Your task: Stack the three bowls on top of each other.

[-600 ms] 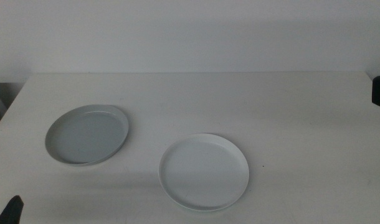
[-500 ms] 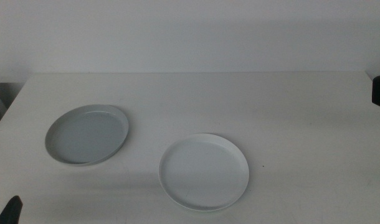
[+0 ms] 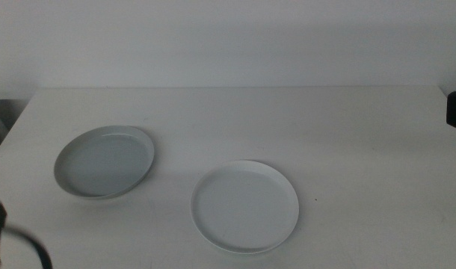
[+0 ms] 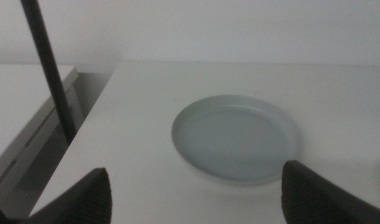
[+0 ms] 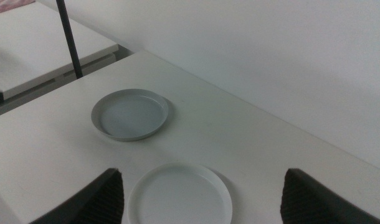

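The grey-blue bowl (image 3: 105, 161) and white bowl (image 3: 244, 205) are lying apart on the table (image 3: 347, 142); both grippers are being held wide open — low rims risk slipping when pinched

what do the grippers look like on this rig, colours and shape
Both are near-black and matte. The left gripper and right gripper each show two blocky jaws with rounded tops and a faintly textured surface, with no markings visible. In the middle view a dark cable loops at the bottom left corner.
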